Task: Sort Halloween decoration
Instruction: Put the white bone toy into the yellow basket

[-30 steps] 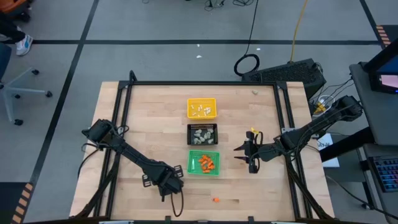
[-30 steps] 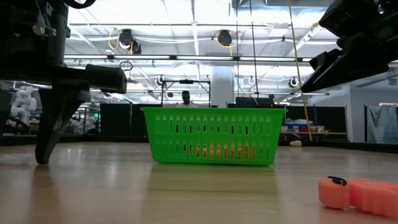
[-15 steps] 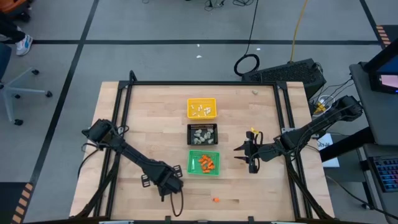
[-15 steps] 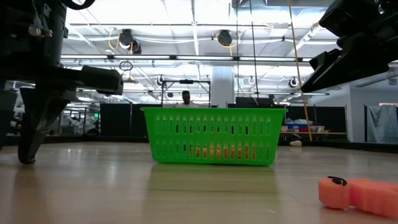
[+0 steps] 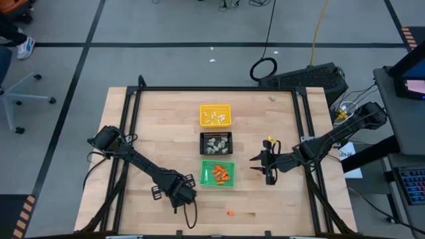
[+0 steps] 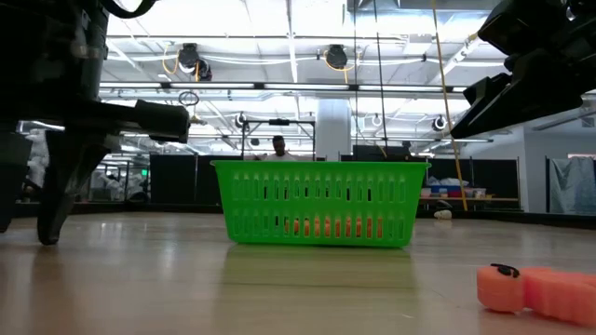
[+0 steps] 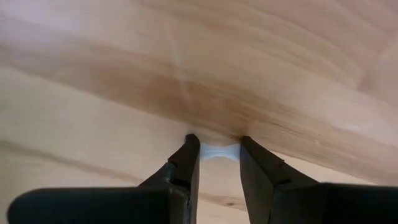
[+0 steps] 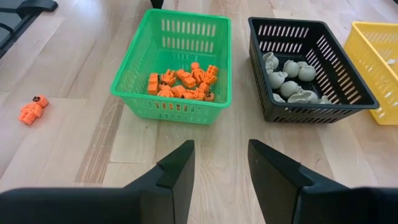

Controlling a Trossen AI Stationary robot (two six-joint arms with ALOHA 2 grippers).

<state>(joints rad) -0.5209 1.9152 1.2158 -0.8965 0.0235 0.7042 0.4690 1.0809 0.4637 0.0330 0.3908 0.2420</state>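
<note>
Three small trays stand in a row down the middle of the wooden surface point(image 5: 159, 139): the yellow tray point(image 5: 216, 115) farthest back, the black tray point(image 5: 216, 143) in the middle, the green tray point(image 5: 218, 173) nearest the front edge. From above, white sticks point(image 5: 215, 119) show in the yellow tray, grey lumps point(image 5: 216, 142) in the black one and orange bits point(image 5: 222, 174) in the green one. One loose orange piece point(image 5: 230, 214) lies on the bare wood in front of the green tray, well apart from it. The left gripper point(image 5: 188, 199) is down at the surface, left of the green tray and near the front edge. Only its wrist view shows what it is doing: the two dark fingers point(image 7: 186, 167) stand close together, tips on the wood, pinching a small white stick point(image 7: 219, 152) that lies flat between them. The high view cannot resolve this stick. The right gripper point(image 5: 268, 166) hangs right of the green tray, above the surface; its wrist view shows the fingers point(image 8: 176, 170) spread and holding nothing, looking over all three trays and the loose orange piece. The low view shows the green tray's slotted wall point(image 6: 320, 203), orange showing through it, with the loose piece large at the right.
</note>
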